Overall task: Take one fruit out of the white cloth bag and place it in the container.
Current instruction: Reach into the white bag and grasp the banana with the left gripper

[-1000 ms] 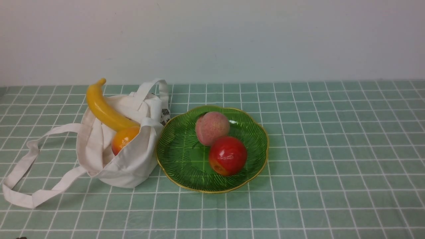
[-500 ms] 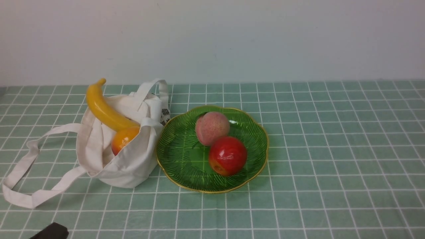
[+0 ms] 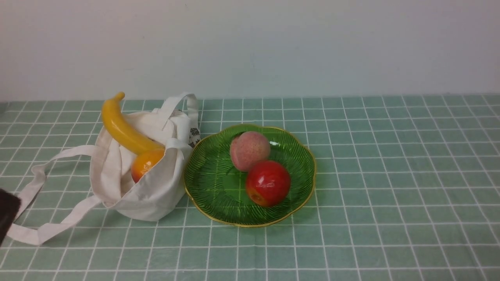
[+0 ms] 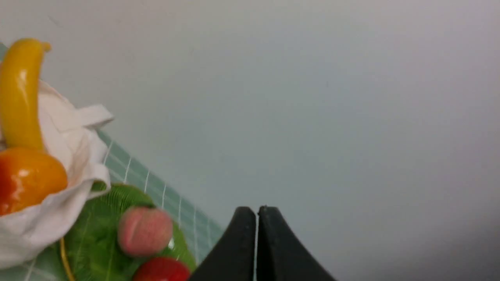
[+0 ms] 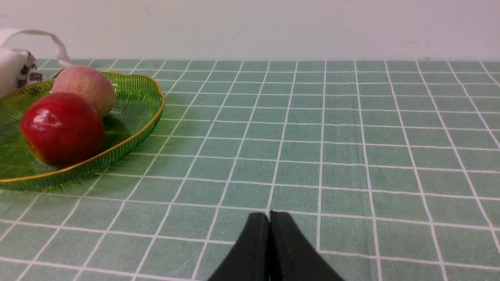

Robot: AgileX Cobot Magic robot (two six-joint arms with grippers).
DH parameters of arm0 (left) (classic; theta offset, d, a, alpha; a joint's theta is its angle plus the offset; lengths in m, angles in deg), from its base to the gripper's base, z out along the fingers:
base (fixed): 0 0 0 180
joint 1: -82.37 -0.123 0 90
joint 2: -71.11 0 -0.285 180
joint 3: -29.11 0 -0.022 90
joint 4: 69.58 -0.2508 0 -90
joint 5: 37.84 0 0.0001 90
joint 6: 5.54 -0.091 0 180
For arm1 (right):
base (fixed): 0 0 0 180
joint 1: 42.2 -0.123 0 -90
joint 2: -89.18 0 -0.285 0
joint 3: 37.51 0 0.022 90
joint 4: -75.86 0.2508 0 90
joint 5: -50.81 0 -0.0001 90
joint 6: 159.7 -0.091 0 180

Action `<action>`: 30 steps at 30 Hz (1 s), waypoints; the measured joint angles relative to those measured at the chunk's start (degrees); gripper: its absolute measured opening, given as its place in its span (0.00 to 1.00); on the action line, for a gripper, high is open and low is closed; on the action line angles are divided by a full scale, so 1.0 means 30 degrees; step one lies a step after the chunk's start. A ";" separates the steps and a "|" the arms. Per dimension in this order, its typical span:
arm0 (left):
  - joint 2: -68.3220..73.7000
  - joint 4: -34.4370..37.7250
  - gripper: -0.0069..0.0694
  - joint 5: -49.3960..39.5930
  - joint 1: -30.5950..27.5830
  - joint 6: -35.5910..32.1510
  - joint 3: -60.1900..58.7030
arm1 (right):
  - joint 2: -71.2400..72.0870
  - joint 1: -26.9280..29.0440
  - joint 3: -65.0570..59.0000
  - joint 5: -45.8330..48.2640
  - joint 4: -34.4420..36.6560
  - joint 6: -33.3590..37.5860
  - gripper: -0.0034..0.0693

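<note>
A long yellow banana (image 3: pixel 122 127) leans out of the white cloth bag (image 3: pixel 152 195), which slumps on the table left of the green glass dish (image 3: pixel 218 187). The left wrist view shows the banana (image 4: pixel 17 93), the bag (image 4: pixel 66 152) and the dish (image 4: pixel 97 242) too. My left gripper (image 4: pixel 256 208) is shut and empty, raised at the table's front left; only a dark corner of it (image 3: pixel 7 212) enters the front view, near the bag's strap. My right gripper (image 5: pixel 269 214) is shut and empty, low over bare cloth right of the dish (image 5: pixel 129 117).
An orange fruit (image 3: pixel 145 163) sits inside the bag under the banana. A peach (image 3: pixel 249 150) and a red apple (image 3: pixel 268 182) lie in the dish. The bag's long strap (image 3: pixel 47 230) loops out over the table at front left. A pale wall stands behind.
My left arm has come into the front view from the bottom edge and climbed up the left edge toward the bag's strap. Bag, fruit and dish have not moved.
</note>
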 joint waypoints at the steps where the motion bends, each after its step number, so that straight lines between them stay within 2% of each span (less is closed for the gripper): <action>1: 0.0266 -0.0034 0.08 -0.0257 0.0000 -0.0179 0.0148 | 0.0000 0.0000 0.0000 0.0000 0.0000 0.0000 0.03; 2: 0.2600 -0.0650 0.08 -0.2510 0.0000 -0.1406 0.1276 | 0.0000 0.0000 0.0000 0.0000 0.0000 0.0000 0.03; 5: 0.7164 -0.2764 0.08 -0.6340 0.0000 -0.2606 0.3184 | 0.0000 0.0000 0.0000 0.0000 0.0000 0.0000 0.03; 8: 1.1257 -0.5792 0.08 -0.8387 0.0000 -0.2953 0.4731 | 0.0000 0.0000 0.0000 0.0000 0.0000 0.0000 0.03; 9: 1.2709 -0.7452 0.08 -0.8739 0.0000 -0.2886 0.5472 | 0.0000 0.0000 0.0000 0.0000 0.0000 0.0000 0.03; 12: 1.6706 -1.1259 0.08 -0.8815 0.0000 -0.1894 0.7623 | 0.0000 0.0000 0.0000 0.0000 0.0000 0.0000 0.03; 14: 1.8946 -1.2864 0.08 -0.8795 0.0000 -0.0874 0.9048 | 0.0000 0.0000 0.0000 0.0000 0.0000 0.0000 0.03; 17: 2.1639 -1.4028 0.08 -0.8526 0.0000 0.0801 1.1412 | 0.0000 0.0000 0.0000 0.0000 0.0000 0.0000 0.03; 18: 2.4013 -1.4504 0.08 -0.8462 0.0000 0.1467 1.3516 | 0.0000 0.0000 0.0000 0.0000 0.0000 0.0000 0.03; 23: 2.8186 -1.5727 0.08 -0.8689 0.0000 0.2725 1.7708 | 0.0000 0.0000 0.0000 0.0000 0.0000 0.0000 0.03; 30: 3.0332 -1.9226 0.09 -0.9005 0.0000 0.5931 2.0914 | 0.0000 0.0000 0.0000 0.0000 0.0000 0.0000 0.03</action>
